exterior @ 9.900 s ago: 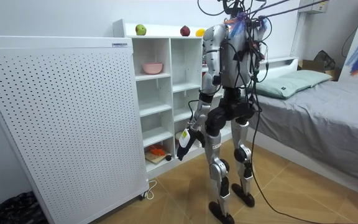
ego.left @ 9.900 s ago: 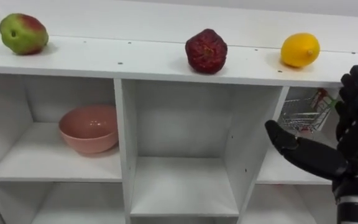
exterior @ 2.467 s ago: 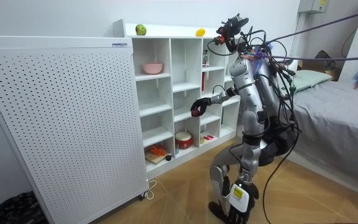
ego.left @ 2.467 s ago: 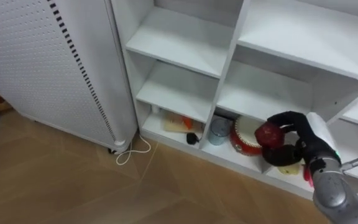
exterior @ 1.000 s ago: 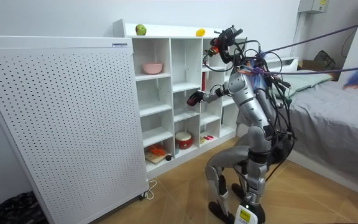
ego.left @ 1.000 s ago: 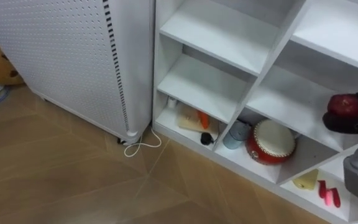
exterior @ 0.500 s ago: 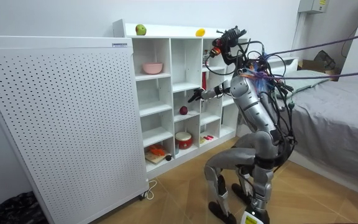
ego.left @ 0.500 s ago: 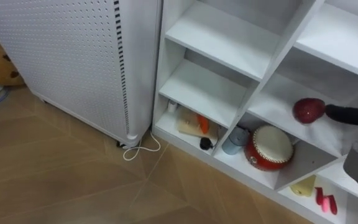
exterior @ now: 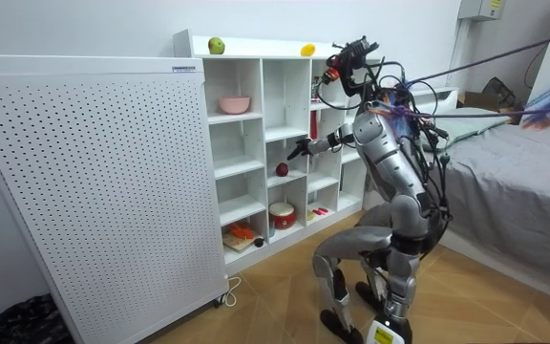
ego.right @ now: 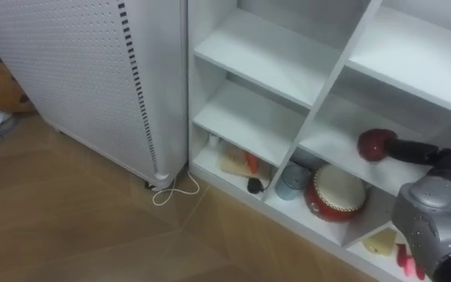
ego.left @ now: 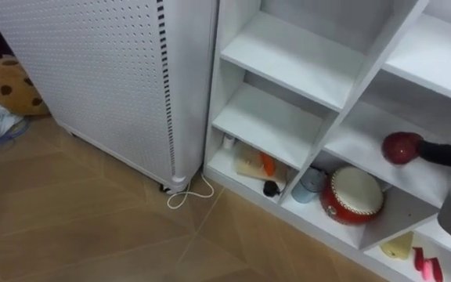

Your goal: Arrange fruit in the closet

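A dark red, rounded fruit [ego.left: 402, 147] with a dull sheen sits on a shelf of the white closet [ego.left: 288, 59], in the middle column, one compartment above a red drum [ego.left: 354, 196]. The robot's right hand [ego.left: 447, 153] reaches in from the right, its dark fingers straight and holding nothing, their tips at the fruit's side. In the room view the robot crouches before the closet, with a green fruit [exterior: 217, 45] and a yellow fruit [exterior: 307, 50] on top.

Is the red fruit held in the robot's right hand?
No, the red fruit lies on the shelf; the right hand is open, not curled round it.
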Robot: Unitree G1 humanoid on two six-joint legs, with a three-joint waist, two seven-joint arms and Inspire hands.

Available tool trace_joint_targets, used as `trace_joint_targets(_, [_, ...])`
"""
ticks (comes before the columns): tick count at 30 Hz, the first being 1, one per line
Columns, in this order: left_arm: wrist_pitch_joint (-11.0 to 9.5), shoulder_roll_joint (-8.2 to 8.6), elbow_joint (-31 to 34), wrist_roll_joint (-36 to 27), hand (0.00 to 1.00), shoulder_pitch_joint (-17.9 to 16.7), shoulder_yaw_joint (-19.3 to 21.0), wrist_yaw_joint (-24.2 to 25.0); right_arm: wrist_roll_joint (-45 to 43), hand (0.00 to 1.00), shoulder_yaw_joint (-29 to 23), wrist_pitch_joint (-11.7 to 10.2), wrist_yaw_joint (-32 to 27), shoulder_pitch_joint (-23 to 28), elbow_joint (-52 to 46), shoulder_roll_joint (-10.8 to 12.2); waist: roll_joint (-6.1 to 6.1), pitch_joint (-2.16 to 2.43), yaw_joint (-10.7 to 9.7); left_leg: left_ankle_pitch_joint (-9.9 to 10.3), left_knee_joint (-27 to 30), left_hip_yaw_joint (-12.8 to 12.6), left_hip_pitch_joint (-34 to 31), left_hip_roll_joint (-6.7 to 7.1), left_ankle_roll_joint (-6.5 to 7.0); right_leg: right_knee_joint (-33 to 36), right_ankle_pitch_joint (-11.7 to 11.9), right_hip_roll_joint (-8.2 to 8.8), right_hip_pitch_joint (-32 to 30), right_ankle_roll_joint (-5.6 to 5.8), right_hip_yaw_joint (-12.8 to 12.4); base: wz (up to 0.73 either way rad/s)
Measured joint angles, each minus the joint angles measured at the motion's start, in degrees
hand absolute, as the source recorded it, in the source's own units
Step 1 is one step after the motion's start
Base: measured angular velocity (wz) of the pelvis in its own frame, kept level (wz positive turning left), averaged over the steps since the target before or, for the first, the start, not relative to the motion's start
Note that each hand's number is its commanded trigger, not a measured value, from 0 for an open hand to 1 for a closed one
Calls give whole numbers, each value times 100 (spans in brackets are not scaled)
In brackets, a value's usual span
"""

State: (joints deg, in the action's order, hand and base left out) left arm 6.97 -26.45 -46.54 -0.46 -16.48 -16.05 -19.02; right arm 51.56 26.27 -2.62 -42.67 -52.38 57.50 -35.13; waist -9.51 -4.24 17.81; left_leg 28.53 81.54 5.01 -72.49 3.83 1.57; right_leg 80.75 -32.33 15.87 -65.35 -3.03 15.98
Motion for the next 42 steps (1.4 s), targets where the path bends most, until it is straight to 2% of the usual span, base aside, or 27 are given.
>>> trace_joint_targets(4, [8, 3, -15, 4, 0, -3, -6, 1, -57, 0, 0, 3, 226, 183, -61, 0, 58, 5, 17, 17, -166, -10, 269, -23, -38, -151, 7, -34, 216, 27, -36, -2])
trace_joint_targets(6, [10, 42, -25, 3, 0, 0, -16, 6, -467, 0, -1, 21, 362, 275, -64, 0, 92, 11, 2, -9, -298, -16, 391, -36, -66, -298, 41, -53, 331, 28, -12, -7])
trace_joint_targets(9, [11, 63, -139, 1, 0, 20, -16, 105, -1300, 0, -4, 18, 735, 568, -79, 1, 173, 5, 52, -26, -527, -30, 736, -145, -39, -598, 167, -208, 654, 18, -12, -14])
trace_joint_targets(13, [19, 107, -205, -1, 0, 26, -231, 211, -2237, 0, 71, 16, 1338, 1084, -212, 17, 244, 8, 117, -79, -997, -177, 1235, -209, -8, -1017, 279, -230, 1050, 5, -29, -12])
trace_joint_targets(16, [13, 133, -297, -19, 0, 53, -208, 244, -2901, 0, 70, 20, 1772, 1592, -340, 55, 282, 31, 135, -107, -1328, -244, 1567, -331, -1, -1378, 371, -390, 1325, 47, -98, -14])
trace_joint_targets(18, [6, 206, -492, -21, 0, 115, -211, 244, -3224, 0, 70, 13, 2008, 1900, -525, 56, 306, 49, 100, -132, -1549, -313, 1771, -337, -10, -1549, 409, -408, 1468, 55, -152, -14])
trace_joint_targets(20, [-44, 300, -637, -54, 0, 180, -211, 245, -3551, 0, 70, 16, 2320, 2410, -627, 70, 363, 98, -8, -194, -1855, -361, 2078, -342, -7, -1836, 460, -468, 1743, 93, -172, 0])
trace_joint_targets(23, [-109, 322, -744, -172, 0, 326, -213, 261, -3945, 0, 58, 17, 2539, 2964, -709, 119, 423, 139, -118, -276, -2183, -369, 2333, -418, -28, -2222, 565, -575, 2026, 98, -119, -3])
trace_joint_targets(26, [-239, 402, -1068, -231, 0, 470, -205, 240, -4319, 0, -59, 21, 2728, 3730, -655, 541, 512, 193, -351, -305, -2582, -386, 2823, -471, -47, -2686, 674, -699, 2523, 114, -77, -11])
trace_joint_targets(28, [-311, 562, -1157, -231, 0, 516, -166, 198, -4604, 0, -138, 23, 2848, 4289, -660, 857, 577, 226, -538, -328, -2920, -469, 3174, -528, -75, -3041, 759, -813, 2814, 142, -156, -19])
trace_joint_targets(30, [-422, 740, -1193, -223, 0, 539, -38, 150, -4612, 0, -335, 20, 2894, 4670, -605, 1110, 637, 248, -739, -392, -3229, -520, 3482, -503, -59, -3276, 805, -788, 3090, 172, -153, -5])
trace_joint_targets(32, [-543, 892, -1208, -232, 0, 538, 41, 64, -4567, 0, -525, -2, 2902, 5049, -370, 1485, 666, 271, -936, -468, -3684, -606, 4002, -484, -69, -3633, 848, -798, 3522, 210, -171, -4])
trace_joint_targets(35, [-610, 1031, -1212, -199, 0, 508, 51, -48, -4334, 0, -543, -54, 2929, 5493, -198, 1681, 722, 326, -1143, -598, -4205, -619, 4554, -433, -82, -4105, 920, -808, 4095, 264, -108, 14])
trace_joint_targets(37, [-662, 1163, -1262, -101, 0, 420, 209, -97, -4108, 0, -806, -57, 3008, 5912, 38, 1897, 702, 369, -1226, -717, -4741, -744, 5194, -427, -96, -4565, 992, -811, 4678, 312, -93, 5])
trace_joint_targets(38, [-672, 1199, -1273, -97, 0, 362, 252, -125, -4025, 0, -874, -57, 3025, 5994, 72, 1941, 695, 377, -1262, -742, -4874, -753, 5350, -418, -99, -4683, 1008, -817, 4826, 317, -81, -8])
trace_joint_targets(41, [-670, 1474, -1307, 130, 0, 10, 631, -216, -3571, 0, -1340, -152, 2997, 6439, 303, 2177, 716, 419, -1477, -902, -5581, -756, 6265, -423, -132, -5523, 1207, -994, 5804, 406, 11, 4])
trace_joint_targets(42, [-647, 1523, -1312, 205, 0, -7, 724, -222, -3570, 0, -1429, -153, 2972, 6511, 314, 2217, 716, 427, -1504, -925, -5667, -771, 6393, -432, -133, -5644, 1247, -1013, 5947, 414, 40, 13])
